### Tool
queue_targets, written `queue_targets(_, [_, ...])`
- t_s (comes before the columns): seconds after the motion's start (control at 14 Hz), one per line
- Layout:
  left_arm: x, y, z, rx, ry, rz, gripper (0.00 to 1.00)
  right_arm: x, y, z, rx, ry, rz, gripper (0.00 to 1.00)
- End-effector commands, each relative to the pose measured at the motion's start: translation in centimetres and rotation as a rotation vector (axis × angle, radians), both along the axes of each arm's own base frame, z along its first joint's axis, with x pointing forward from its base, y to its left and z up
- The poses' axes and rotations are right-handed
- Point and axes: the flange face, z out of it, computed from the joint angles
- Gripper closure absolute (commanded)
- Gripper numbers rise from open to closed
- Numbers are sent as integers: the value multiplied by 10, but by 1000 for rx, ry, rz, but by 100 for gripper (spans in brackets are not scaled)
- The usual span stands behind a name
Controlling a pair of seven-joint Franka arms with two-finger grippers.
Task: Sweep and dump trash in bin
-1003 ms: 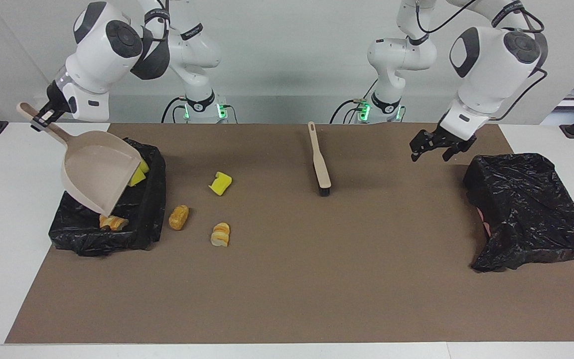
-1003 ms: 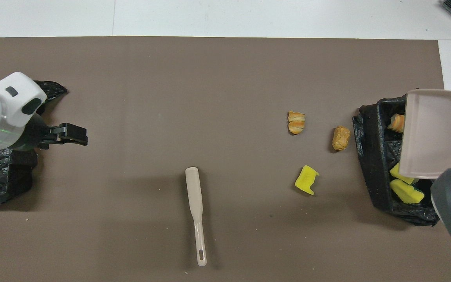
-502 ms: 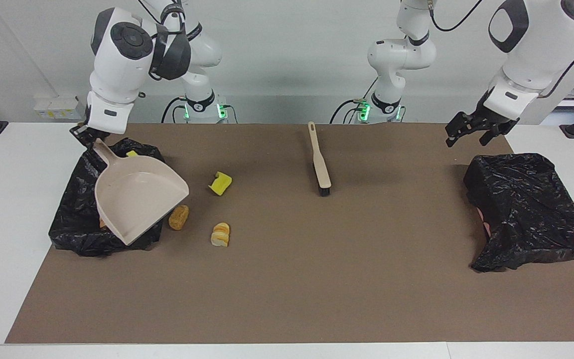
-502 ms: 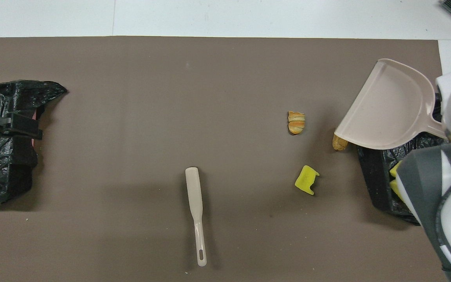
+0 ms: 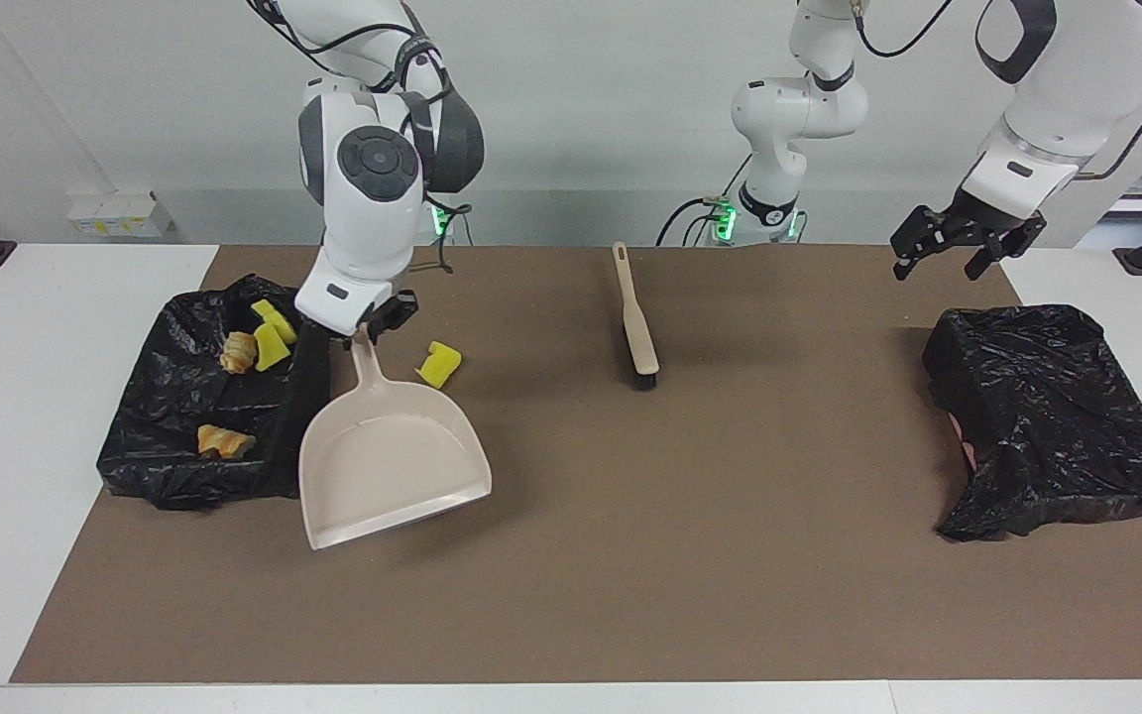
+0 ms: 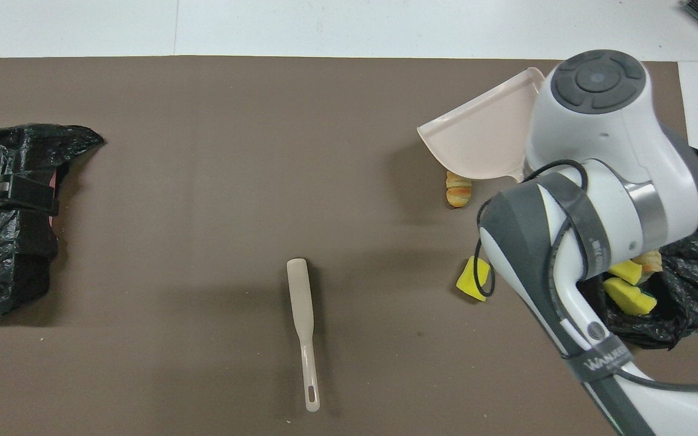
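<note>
Right now I see my right gripper (image 5: 365, 331) clamped on the handle of the beige dustpan (image 5: 388, 471), which hangs tilted above the brown mat (image 5: 630, 555), just beside the black-lined bin (image 5: 184, 466) at the right arm's end of the table. The pan's open mouth points away from the robots, and its tray looks bare from my facing view. Inside that bin I count four bits of trash: two yellow foam wedges (image 5: 274, 332) pressed together, a tan bread chunk (image 5: 237, 352) touching them, and another orange chunk (image 5: 222, 440) lying apart, farther from the robots. One yellow wedge (image 5: 438, 363) sits out on the mat, near the pan's handle. From overhead I also catch a striped bread piece (image 6: 459, 192) on the mat, partly covered by the raised pan (the facing view hides it under the tray). The right arm's bulk blocks much of the bin from above, so I cannot tell whether more bits lie beneath it. The beige brush (image 5: 634, 322) lies flat on the mat near the middle, handle toward the robots, bristles away from them. My left gripper (image 5: 968, 243) waits in the air with its fingers spread wide and holding nothing, over the mat's edge by a second black bag (image 5: 1057, 416) at the left arm's end.
</note>
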Motion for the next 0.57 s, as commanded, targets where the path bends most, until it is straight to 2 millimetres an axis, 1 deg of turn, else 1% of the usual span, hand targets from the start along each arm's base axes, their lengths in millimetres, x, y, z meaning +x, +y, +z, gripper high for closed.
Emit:
queue_targets(0.0, [-2, 5, 4, 16, 5, -9, 0, 19, 64, 0, 69, -44, -143, 100])
queue_targets(0.14, [-4, -2, 7, 13, -3, -20, 0, 22, 108, -4, 123, -55, -203, 100])
queue_targets(0.29, [-4, -2, 6, 2, -4, -20, 0, 23, 158, -15, 187, -79, -266, 100])
queue_targets(0.36, [-5, -2, 6, -13, 1, -15, 0, 23, 181, -24, 202, -90, -292, 100])
queue_targets(0.43, [-7, -2, 2, -20, 10, -17, 0, 21, 203, -41, 201, -87, -301, 100])
queue_targets(0.5, [-10, -4, 4, -21, 8, -20, 0, 18, 223, -53, 205, -86, -297, 100])
